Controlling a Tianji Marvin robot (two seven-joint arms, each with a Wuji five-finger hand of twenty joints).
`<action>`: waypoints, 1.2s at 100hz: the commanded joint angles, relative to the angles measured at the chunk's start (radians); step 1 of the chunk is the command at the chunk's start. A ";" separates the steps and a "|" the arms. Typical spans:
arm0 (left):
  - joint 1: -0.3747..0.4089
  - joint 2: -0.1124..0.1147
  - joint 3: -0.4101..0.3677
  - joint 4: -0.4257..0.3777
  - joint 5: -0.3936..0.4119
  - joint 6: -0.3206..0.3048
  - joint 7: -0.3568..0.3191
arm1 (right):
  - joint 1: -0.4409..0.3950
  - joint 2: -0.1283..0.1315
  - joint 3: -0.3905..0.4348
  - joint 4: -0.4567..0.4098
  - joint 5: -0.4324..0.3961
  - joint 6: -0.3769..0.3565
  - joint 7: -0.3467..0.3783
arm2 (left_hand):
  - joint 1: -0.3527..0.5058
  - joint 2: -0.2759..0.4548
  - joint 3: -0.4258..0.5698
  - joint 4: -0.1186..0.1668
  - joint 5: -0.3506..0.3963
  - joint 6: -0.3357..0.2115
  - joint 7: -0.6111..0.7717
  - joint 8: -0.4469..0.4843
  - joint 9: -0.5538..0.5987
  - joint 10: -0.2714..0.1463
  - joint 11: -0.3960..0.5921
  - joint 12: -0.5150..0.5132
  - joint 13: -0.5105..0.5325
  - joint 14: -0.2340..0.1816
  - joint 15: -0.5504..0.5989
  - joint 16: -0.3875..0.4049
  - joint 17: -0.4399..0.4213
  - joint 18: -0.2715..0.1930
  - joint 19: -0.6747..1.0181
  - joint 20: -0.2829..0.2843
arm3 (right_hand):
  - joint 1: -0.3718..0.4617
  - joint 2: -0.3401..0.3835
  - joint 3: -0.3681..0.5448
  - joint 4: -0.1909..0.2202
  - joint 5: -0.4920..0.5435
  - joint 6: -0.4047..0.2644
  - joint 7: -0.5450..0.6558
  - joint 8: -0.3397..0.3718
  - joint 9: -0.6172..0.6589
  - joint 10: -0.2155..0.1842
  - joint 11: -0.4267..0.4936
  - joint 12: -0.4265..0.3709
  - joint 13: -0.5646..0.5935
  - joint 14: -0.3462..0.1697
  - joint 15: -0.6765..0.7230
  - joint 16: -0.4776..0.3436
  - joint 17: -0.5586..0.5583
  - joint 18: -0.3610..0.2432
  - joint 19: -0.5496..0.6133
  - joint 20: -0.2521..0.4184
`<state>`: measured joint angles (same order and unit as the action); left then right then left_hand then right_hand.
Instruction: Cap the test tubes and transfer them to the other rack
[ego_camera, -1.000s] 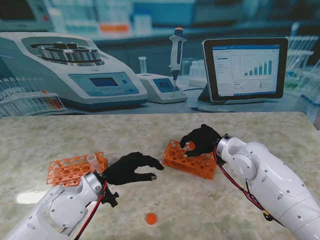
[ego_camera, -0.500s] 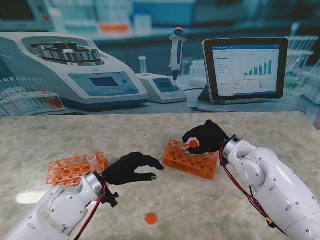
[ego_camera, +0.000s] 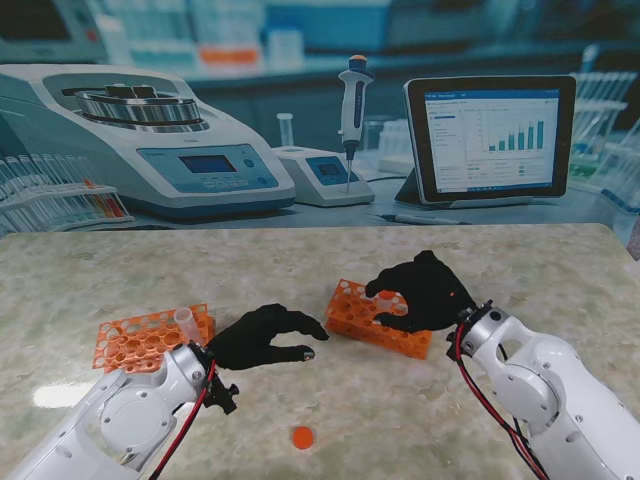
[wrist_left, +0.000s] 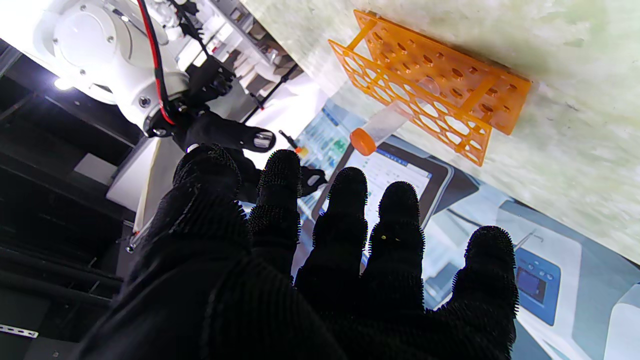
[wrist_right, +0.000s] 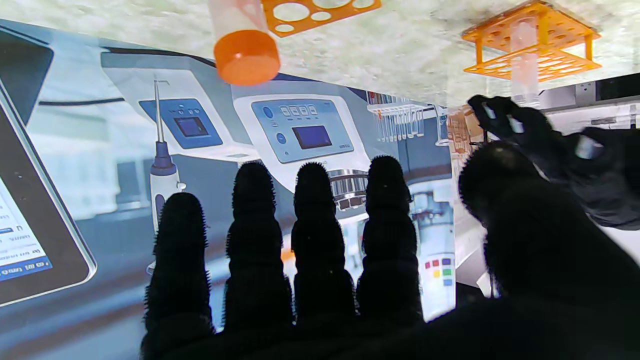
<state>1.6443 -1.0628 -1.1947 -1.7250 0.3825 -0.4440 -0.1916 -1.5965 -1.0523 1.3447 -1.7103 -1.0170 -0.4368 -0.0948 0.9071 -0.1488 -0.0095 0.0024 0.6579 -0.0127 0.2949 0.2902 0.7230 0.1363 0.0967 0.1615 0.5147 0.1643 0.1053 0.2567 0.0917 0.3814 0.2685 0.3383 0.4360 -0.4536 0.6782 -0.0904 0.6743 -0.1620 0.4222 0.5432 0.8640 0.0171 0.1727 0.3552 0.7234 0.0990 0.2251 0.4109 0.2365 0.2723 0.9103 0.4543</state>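
The fingers of the right hand are parted, holding nothing, beside a capped tube standing in the right rack. The left hand is hovering open above the desk. An uncapped tube is waiting in the left rack, and a loose cap is lying nearer to me, so roughly half looks done.

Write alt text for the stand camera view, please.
The open right hand hovers by a capped tube standing in the right orange rack. The open left hand hovers beside the left rack, which holds an uncapped tube.
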 joint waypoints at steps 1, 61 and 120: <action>0.000 0.002 0.003 -0.002 -0.001 0.005 -0.006 | -0.048 -0.005 0.001 -0.027 -0.003 -0.009 -0.004 | -0.002 0.034 0.002 -0.008 -0.014 -0.015 -0.027 -0.003 -0.025 -0.033 -0.010 -0.010 -0.037 -0.017 -0.016 -0.003 -0.017 -0.017 -0.050 -0.010 | -0.012 0.028 -0.014 0.029 -0.019 0.021 -0.016 -0.006 0.008 -0.024 0.002 -0.006 0.007 -0.016 -0.030 -0.017 -0.003 0.037 0.002 -0.017; 0.002 0.004 0.002 -0.005 0.007 0.011 -0.011 | -0.321 -0.027 0.073 -0.152 0.007 -0.082 -0.143 | -0.014 0.051 0.001 -0.008 -0.038 0.000 -0.052 -0.019 -0.035 -0.033 -0.014 -0.012 -0.042 -0.016 -0.018 -0.003 -0.020 -0.018 -0.055 -0.009 | 0.014 0.064 -0.075 0.035 -0.031 0.024 -0.036 -0.017 0.016 -0.051 -0.019 -0.030 0.007 -0.049 -0.065 -0.065 0.004 0.025 -0.019 -0.043; 0.022 0.007 -0.060 -0.043 0.038 0.038 -0.027 | -0.330 -0.027 0.053 -0.127 0.022 -0.076 -0.145 | -0.025 0.061 -0.001 -0.008 -0.066 0.002 -0.073 -0.040 -0.085 -0.042 -0.022 -0.015 -0.093 -0.027 -0.033 -0.010 -0.056 -0.037 -0.099 -0.021 | 0.026 0.080 -0.107 0.040 -0.035 0.026 -0.039 -0.023 0.007 -0.053 -0.027 -0.055 -0.002 -0.047 -0.073 -0.102 -0.004 0.030 -0.030 -0.069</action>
<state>1.6648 -1.0621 -1.2424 -1.7502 0.4153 -0.4105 -0.2144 -1.9210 -1.0754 1.4006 -1.8393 -0.9919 -0.5144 -0.2353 0.9038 -0.1243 -0.0091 0.0024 0.6132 -0.0119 0.2459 0.2640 0.6590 0.1277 0.0863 0.1615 0.4552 0.1642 0.0880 0.2567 0.0536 0.3718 0.2271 0.3383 0.4508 -0.4067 0.5888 -0.0839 0.6743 -0.1514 0.4009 0.5291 0.8642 -0.0042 0.1563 0.3068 0.7239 0.0732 0.1676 0.3237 0.2408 0.2732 0.8970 0.4029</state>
